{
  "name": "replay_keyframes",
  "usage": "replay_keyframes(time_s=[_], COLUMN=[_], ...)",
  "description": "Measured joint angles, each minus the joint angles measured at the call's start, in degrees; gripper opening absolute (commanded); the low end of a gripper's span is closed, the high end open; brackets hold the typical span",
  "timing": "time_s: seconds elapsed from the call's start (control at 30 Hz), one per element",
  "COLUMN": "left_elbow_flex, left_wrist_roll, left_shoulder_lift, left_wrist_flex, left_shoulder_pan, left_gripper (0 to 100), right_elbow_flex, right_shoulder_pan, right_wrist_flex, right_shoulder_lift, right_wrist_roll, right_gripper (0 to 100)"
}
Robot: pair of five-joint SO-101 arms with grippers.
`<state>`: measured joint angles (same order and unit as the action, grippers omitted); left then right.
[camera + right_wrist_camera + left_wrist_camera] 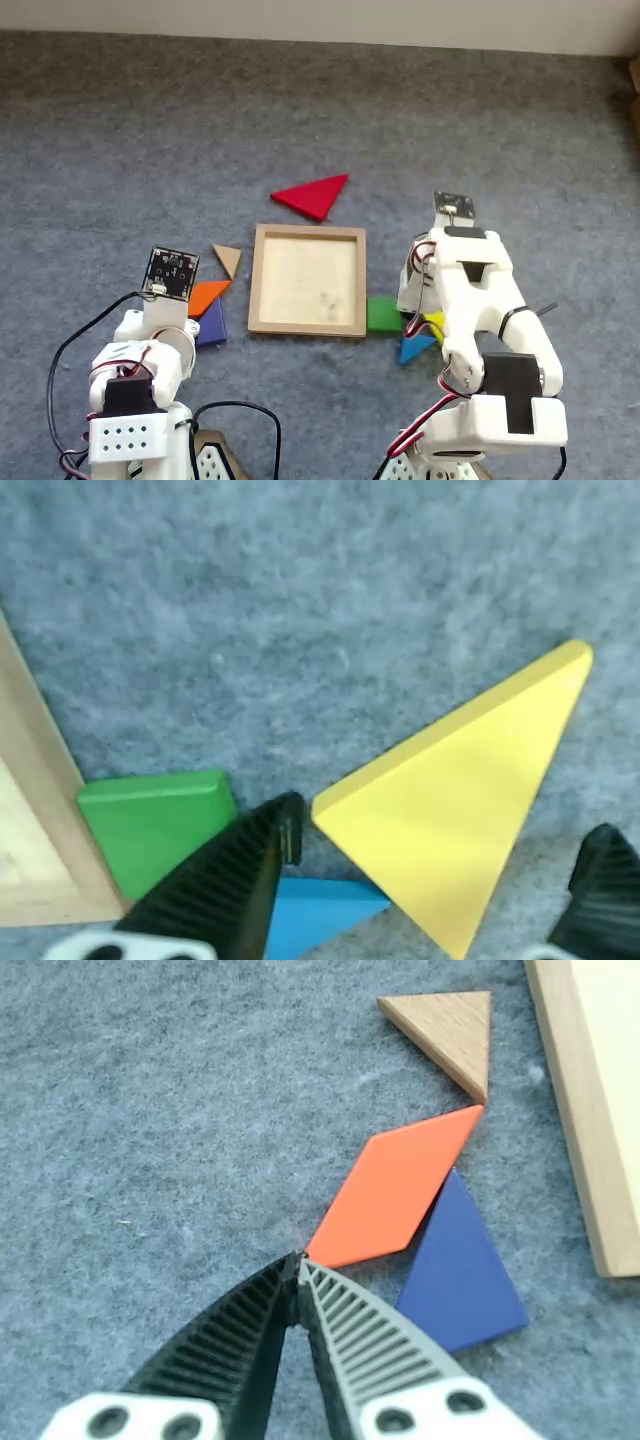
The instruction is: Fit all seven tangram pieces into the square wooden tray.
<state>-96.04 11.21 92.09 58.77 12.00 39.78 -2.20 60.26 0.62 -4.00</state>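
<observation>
**High view.** Square wooden tray [257, 282] at the centre of the grey felt-covered table [120, 140]. All seven pieces lie outside it, and its floor is bare save for faint marks too small to read. The large red triangle [313, 195] lies just beyond the tray's far edge.

On the left arm's side, near the tray wall, are the small tan unpainted wooden triangle [229, 260], the orange parallelogram [207, 296] and the dark blue triangle [211, 326]. The orange and blue pieces touch.

On the right arm's side, the green square [381, 313] sits against the tray wall. The yellow triangle [435, 322] and light blue triangle [416, 348] are just beside it, partly under the arm.

**Left wrist view.** Left gripper [297, 1268], jaws pressed together on nothing, tips at a corner of the orange parallelogram.

**Right wrist view.** Right gripper [445, 840], jaws set wide, one to each side of the yellow triangle, not clamping it
</observation>
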Motion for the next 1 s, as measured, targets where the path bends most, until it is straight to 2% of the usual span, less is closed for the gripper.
replay_keyframes(time_s=[1.0], left_elbow_flex=[0.0], left_wrist_roll=[0.0], left_shoulder_lift=[0.0], left_wrist_flex=[0.0], left_shoulder_pan=[0.0], left_gripper=[1], right_elbow_flex=[-1.5], right_shoulder_pan=[1.4], right_wrist_flex=[0.1], right_shoulder_lift=[-0.4], right_wrist_roll=[-0.2], right_gripper=[38.8])
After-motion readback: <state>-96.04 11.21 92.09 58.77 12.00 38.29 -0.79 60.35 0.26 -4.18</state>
